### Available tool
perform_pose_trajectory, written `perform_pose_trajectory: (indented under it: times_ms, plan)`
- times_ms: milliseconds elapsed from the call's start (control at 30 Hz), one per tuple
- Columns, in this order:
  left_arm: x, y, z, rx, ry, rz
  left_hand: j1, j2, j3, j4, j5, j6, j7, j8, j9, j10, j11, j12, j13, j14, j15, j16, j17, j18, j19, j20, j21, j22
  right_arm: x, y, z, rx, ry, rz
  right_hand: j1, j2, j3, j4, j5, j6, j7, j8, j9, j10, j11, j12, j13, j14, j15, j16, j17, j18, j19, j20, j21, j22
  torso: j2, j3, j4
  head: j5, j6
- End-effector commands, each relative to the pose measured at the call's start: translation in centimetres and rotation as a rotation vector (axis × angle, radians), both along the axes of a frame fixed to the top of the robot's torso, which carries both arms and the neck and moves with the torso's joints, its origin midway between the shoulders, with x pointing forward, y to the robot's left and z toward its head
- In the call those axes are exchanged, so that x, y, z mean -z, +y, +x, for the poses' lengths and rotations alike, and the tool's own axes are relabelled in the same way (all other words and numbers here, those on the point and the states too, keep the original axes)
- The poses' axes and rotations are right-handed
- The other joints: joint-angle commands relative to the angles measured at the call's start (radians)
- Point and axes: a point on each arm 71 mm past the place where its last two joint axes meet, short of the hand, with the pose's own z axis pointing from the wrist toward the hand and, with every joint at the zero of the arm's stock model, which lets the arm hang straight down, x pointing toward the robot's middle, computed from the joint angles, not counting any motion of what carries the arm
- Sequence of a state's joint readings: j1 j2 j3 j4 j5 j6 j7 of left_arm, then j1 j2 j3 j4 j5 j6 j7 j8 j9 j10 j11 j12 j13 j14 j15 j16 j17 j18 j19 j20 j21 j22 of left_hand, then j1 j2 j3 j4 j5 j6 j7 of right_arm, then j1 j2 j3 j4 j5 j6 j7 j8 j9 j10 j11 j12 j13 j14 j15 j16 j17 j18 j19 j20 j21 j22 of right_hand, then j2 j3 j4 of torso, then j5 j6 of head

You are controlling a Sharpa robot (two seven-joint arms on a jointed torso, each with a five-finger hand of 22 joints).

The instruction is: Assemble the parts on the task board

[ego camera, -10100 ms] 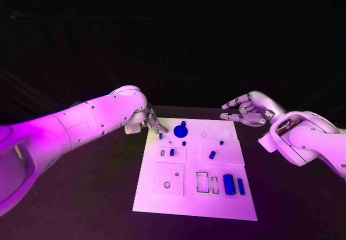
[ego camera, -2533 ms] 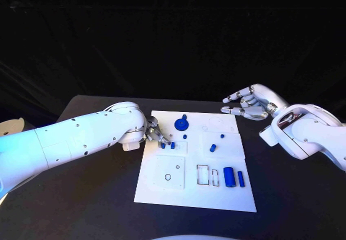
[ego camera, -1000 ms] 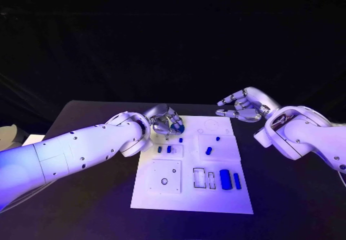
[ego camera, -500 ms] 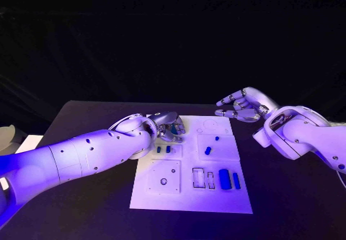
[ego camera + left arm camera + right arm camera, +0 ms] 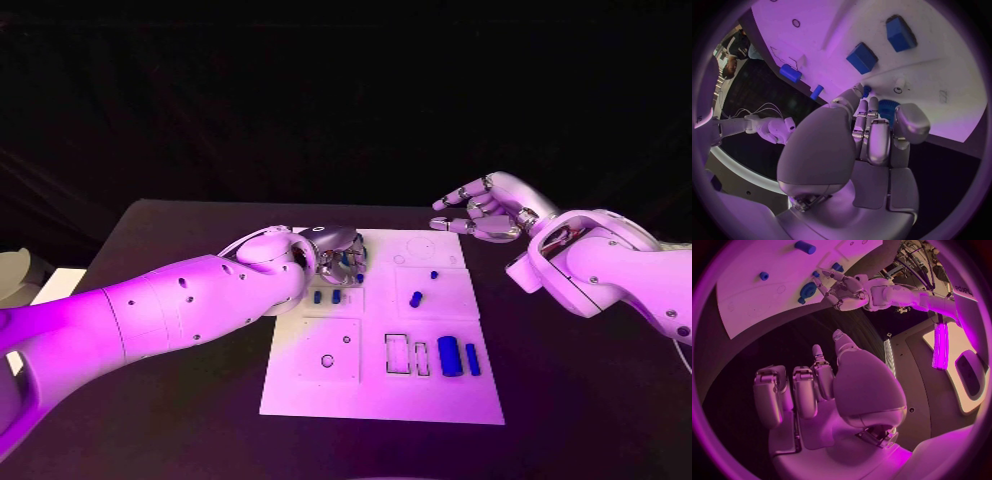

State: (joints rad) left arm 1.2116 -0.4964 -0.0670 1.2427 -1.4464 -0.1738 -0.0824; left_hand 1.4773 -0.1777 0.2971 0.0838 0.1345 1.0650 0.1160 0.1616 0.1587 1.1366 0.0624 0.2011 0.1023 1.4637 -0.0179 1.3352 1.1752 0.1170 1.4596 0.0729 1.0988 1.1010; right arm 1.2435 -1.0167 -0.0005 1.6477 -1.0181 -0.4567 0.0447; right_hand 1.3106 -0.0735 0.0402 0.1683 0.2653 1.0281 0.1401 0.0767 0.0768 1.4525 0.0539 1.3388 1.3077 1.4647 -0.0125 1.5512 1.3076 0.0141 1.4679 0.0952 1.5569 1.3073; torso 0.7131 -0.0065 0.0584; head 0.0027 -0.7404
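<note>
While the black bench (image 5: 173,250) lay broad under everything, the white task board (image 5: 382,400) sat at its middle with both arms reaching over its far end. Coming in over the board's far left corner, the left hand (image 5: 339,255) had its fingers (image 5: 870,135) curled down over a blue gear-like part (image 5: 891,111) there; whether they truly gripped it or only rested on it, I could not tell. Off the board's far right corner, the right hand (image 5: 483,215) hovered above the bench, its fingers (image 5: 795,390) loosely apart and holding nothing.

By my reckoning the step in hand was the seating or lifting of that round part, and the next move would want a firm hold on it and a straight path to its socket. Nearer the robot, the two long blue bars (image 5: 459,357) lay side by side by the right edge, just beside the empty rectangular slots (image 5: 405,355). A short blue peg (image 5: 415,298) lay in the middle, and two small blue blocks (image 5: 326,296) stood close under the left hand, near enough that a careless sweep might knock them.
</note>
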Motion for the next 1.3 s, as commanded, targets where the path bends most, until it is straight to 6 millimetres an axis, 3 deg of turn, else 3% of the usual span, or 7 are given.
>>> perform_pose_trajectory:
  times_ms: [33,1300]
  plan:
    - [0.34,-0.14,-0.04,0.003,0.022,0.055,-0.003,0.011,0.008,0.000,0.000,0.009,0.003,-0.006,-0.002,0.007,0.000,-0.005,-0.003,0.044,-0.007,0.005,-0.001,-0.013,0.010,0.001,0.005,0.003,0.03,0.17,-0.09,-0.017,0.001,-0.004,0.003,0.008,-0.005,-0.001,0.004,0.006,-0.002,-0.006,-0.001,-0.004,0.000,-0.004,0.114,0.096,-0.006,-0.006,0.223,-0.006,0.085,-0.006,-0.003,0.233,0.000,-0.0002,0.0003,-0.001,-0.001]
    - [0.78,-0.81,0.36,-0.006,0.053,0.093,-0.016,0.013,0.047,-0.005,-0.002,0.020,0.004,-0.031,-0.020,0.034,-0.002,-0.030,-0.023,0.042,-0.008,0.009,-0.018,-0.019,0.016,-0.001,0.036,0.037,0.05,0.47,-0.07,-0.026,0.003,-0.002,0.004,0.010,-0.006,-0.001,0.006,0.006,-0.002,-0.006,-0.001,-0.003,0.000,-0.003,0.114,0.096,-0.006,-0.005,0.223,-0.006,0.085,-0.006,-0.003,0.234,0.000,0.0004,0.0010,0.000,-0.001]
